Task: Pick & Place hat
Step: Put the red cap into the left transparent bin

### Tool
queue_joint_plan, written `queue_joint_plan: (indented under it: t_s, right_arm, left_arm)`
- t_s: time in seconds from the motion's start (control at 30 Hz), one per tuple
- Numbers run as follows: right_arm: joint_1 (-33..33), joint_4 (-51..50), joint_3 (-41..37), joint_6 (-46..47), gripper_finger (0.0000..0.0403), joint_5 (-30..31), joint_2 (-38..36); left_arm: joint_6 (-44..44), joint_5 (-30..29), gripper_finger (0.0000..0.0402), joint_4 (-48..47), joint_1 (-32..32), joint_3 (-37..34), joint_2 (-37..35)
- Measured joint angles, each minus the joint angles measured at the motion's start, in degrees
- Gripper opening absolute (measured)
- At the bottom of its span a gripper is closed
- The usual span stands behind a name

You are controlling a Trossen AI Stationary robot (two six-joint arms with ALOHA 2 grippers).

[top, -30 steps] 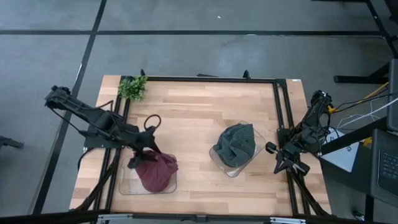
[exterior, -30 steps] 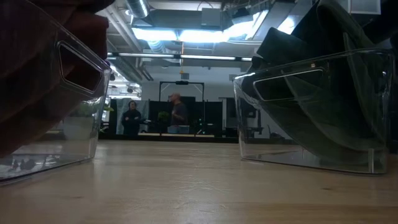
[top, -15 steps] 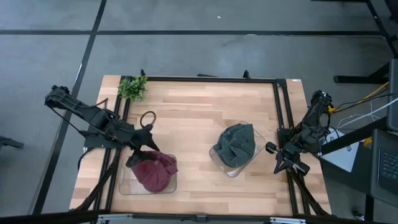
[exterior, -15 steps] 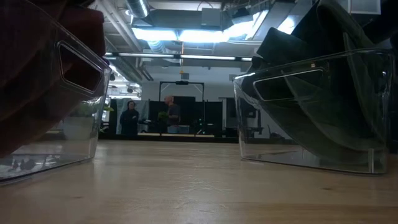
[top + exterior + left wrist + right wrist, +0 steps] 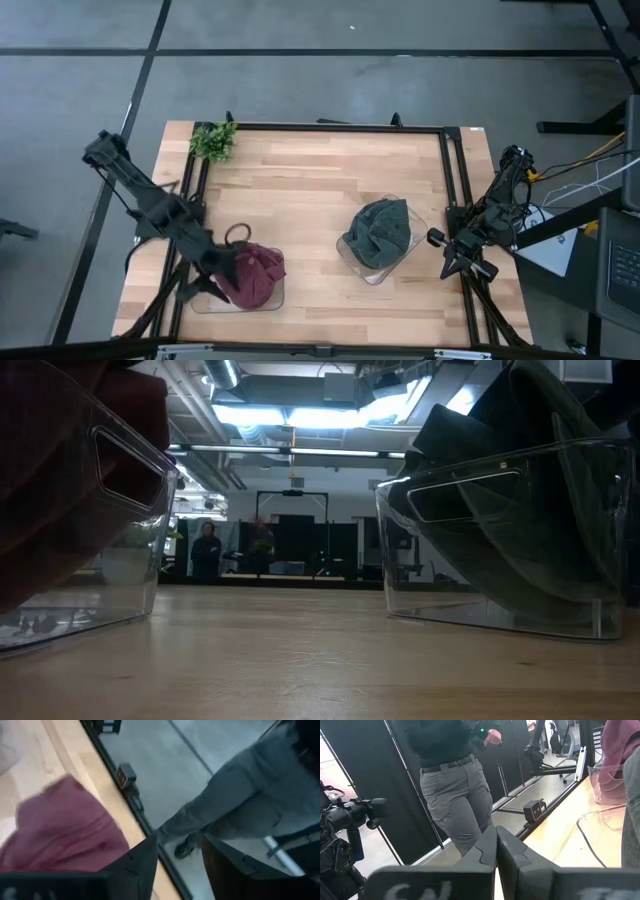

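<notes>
— Overhead, what is seen on the wooden desk [image 5: 310,190]?

— Two clear plastic bins are seen. A maroon hat [image 5: 250,275] is heaped in the left bin [image 5: 272,297], near the front-left corner; a grey-green hat [image 5: 380,232] is bundled in the right bin [image 5: 352,260], right of centre. A small green plant [image 5: 213,141] is set at the back-left corner.

— And where is the left gripper [image 5: 205,283] placed?

— It is held up at the left edge of the maroon hat, over the left bin. From its wrist view the jaws are seen parted, with a gap between the two fingers [image 5: 137,865]; the maroon fabric [image 5: 65,832] is shown just beside them, but no grip on it can be made out. A person's grey trouser leg [image 5: 235,810] is seen beyond the desk edge.

— The right gripper [image 5: 452,251]?

— It is parked just inside the desk's right edge, well apart from both bins, with its jaws pressed together and nothing held. A person in grey trousers [image 5: 452,790] is shown standing past it.

— From desk level?

— Both bins are seen at close range, with a distant figure [image 5: 206,550] in the room behind.
</notes>
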Motion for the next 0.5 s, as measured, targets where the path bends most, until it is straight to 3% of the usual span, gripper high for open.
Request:
queue_joint_plan:
  t_s: [0.37,0.5]
  right_arm:
    - [-0.02,-0.01,0.0,0.01,0.0006,0.0,-0.01]
    - [-0.01,0.0,0.0,0.0,0.0006,0.0,-0.01]
  left_arm:
    - [5.0,-1.7,0.0032,-6.17,1.31,-0.01,6.32]
    - [3.71,-1.88,0.0004,-5.08,1.72,-2.97,7.37]
